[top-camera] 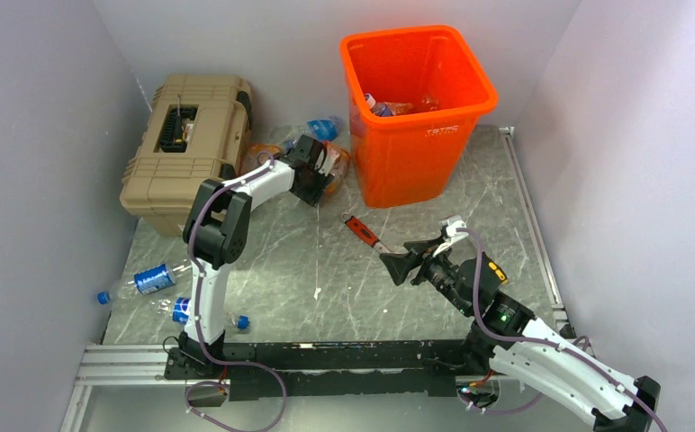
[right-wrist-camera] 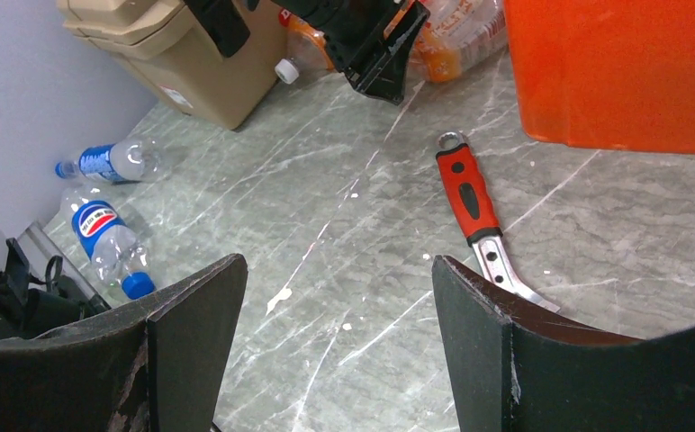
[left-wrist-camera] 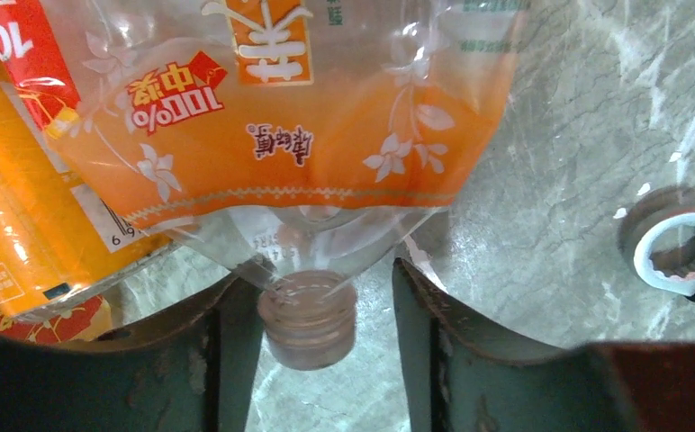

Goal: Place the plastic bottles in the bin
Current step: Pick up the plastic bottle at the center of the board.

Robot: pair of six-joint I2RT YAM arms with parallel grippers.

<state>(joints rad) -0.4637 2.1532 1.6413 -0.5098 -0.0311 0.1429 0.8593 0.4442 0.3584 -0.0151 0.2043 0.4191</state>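
A clear bottle with an orange label (left-wrist-camera: 290,135) lies on the floor beside the orange bin (top-camera: 416,153). My left gripper (left-wrist-camera: 321,297) stands open around its translucent cap (left-wrist-camera: 308,319). The left finger is against the cap and a gap shows on the right. A second orange bottle (left-wrist-camera: 11,225) lies to its left. My right gripper (right-wrist-camera: 339,279) hangs open over bare floor with nothing in it. Two blue-labelled bottles (top-camera: 150,279) (top-camera: 204,313) lie at the near left, and another (top-camera: 323,128) lies behind the left gripper (top-camera: 326,171). Some bottles (top-camera: 389,106) lie inside the bin.
A tan toolbox (top-camera: 186,144) stands at the back left against the wall. A red-handled wrench (top-camera: 366,234) lies mid-floor, just left of my right gripper (top-camera: 423,247); its ring end (left-wrist-camera: 686,252) shows in the left wrist view. White walls close in both sides.
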